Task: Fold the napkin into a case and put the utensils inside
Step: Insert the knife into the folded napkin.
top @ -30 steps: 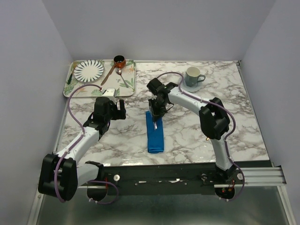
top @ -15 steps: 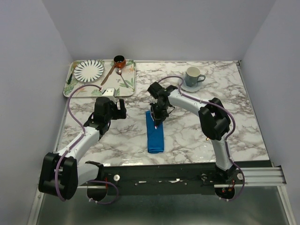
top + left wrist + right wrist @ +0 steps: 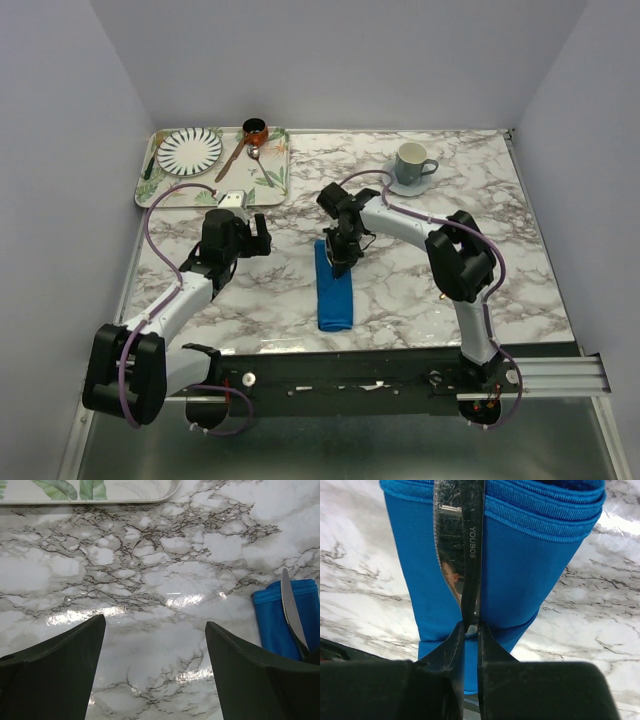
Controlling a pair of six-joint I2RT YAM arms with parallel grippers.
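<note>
Pinching the silver utensil (image 3: 454,550), the right gripper (image 3: 470,627) sits over the case (image 3: 525,575).

The white marble-patterned table (image 3: 420,260) carries a leaf-printed tray (image 3: 272,182) at its far left corner, a saucer (image 3: 400,187) at far right, and the narrow blue case (image 3: 335,295) lengthwise near the middle.

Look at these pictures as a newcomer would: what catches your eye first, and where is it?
The bright blue case lies lengthwise in the middle of the white marble table. The right gripper pinches a silver knife by one end, its blade over the case's far end. The left gripper hangs wide open over bare marble to the left.
</note>
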